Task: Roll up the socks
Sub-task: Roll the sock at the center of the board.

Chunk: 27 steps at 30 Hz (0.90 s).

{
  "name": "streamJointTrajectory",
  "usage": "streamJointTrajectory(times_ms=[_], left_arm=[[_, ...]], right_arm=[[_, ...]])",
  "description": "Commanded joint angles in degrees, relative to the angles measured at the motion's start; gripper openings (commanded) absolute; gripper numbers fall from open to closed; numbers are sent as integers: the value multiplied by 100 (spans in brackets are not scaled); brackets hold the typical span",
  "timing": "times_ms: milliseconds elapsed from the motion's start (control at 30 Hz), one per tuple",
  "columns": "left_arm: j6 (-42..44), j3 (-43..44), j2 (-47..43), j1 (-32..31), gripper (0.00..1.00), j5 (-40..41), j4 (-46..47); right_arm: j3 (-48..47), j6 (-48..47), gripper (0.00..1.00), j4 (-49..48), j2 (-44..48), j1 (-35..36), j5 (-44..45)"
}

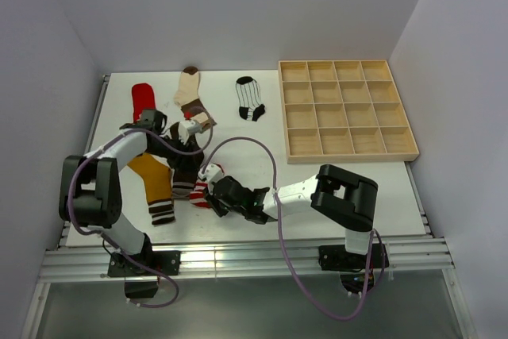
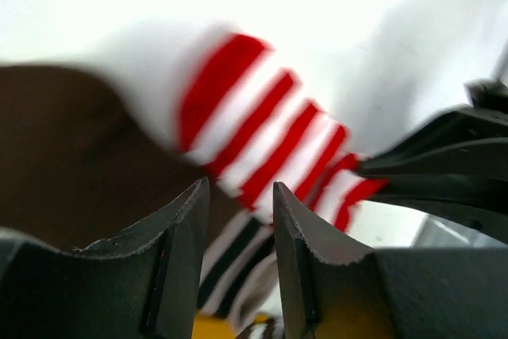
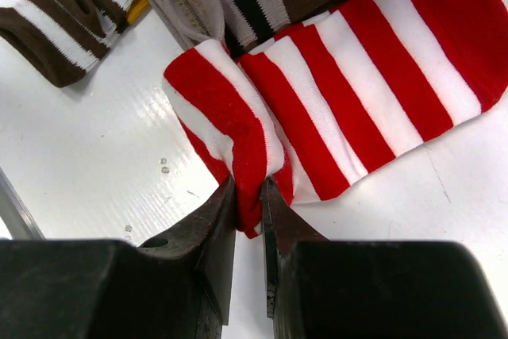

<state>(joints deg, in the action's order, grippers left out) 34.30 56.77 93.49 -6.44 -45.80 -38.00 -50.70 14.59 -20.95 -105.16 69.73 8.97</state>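
- Pinching a folded edge of the red-white striped sock (image 3: pixel 341 93), the right gripper (image 3: pixel 247 192) has its fingers narrow on the fabric; the rest spreads beyond the tips.
- The left gripper (image 2: pixel 240 200) has its fingers parted, nothing between; the dark brown sock (image 2: pixel 71 156) lies beyond them.

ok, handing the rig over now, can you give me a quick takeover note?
Left gripper: open, empty, over the brown sock and the red-white striped sock.
Right gripper: shut on that striped sock's folded end.
Mustard sock lies beside those two. Red sock, cream sock and black-striped sock lie flat at the far side.
Done: nothing rolled; the striped one is barely started.
Left: all six.
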Motion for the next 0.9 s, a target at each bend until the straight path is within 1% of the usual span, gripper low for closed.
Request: streamJointTrajectory(times_ms=[0, 67, 100, 167, 267, 300, 367, 433, 500, 533, 567, 600, 633, 700, 800, 867], left_arm=[[-485, -26, -445, 318, 43, 238, 512], [-530, -70, -674, 476, 43, 404, 574], [-695, -113, -770, 511, 43, 518, 661], [-942, -227, -1121, 521, 44, 956, 924], [-1565, -281, -1500, 512, 47, 1458, 1083], [-1967, -255, -1579, 503, 47, 1904, 1145], [-2322, -211, -1807, 486, 45, 2328, 1181], [-2087, -219, -2166, 485, 45, 2436, 1110], [-1877, -473, -2518, 485, 49, 2444, 1355], [-1823, -579, -2851, 485, 52, 2357, 1435], [-1726, -754, -3002, 485, 56, 2278, 1479], [-1508, -869, -3152, 485, 58, 2225, 1549], [-1271, -948, -3423, 485, 60, 1772, 1419], [-954, -1220, -3662, 485, 72, 1426, 1348], [-558, -1318, -3724, 468, 76, 1004, 1023], [-460, -1353, -3750, 459, 99, 959, 926]], right_arm=[[-19, -26, 0, 346, -4, -30, -203], [25, -9, 0, 416, 66, -74, -299], [33, -9, 0, 529, 84, -118, -300], [42, -18, 0, 688, 136, -135, -247], [42, -26, 0, 794, 198, -162, -238], [68, -9, 0, 829, 216, -171, -247], [95, 9, 0, 864, 286, -206, -264], [130, 35, 0, 908, 339, -241, -256], [139, 70, 0, 952, 339, -259, -273], [139, 79, 0, 970, 347, -267, -282], [139, 97, 0, 1005, 348, -276, -317], [130, 132, 0, 1057, 339, -285, -378], [139, 141, 0, 1075, 339, -285, -431], [165, 211, 0, 1128, 339, -320, -528], [227, 290, 0, 1198, 418, -434, -826], [253, 369, 0, 1233, 505, -496, -1071]])
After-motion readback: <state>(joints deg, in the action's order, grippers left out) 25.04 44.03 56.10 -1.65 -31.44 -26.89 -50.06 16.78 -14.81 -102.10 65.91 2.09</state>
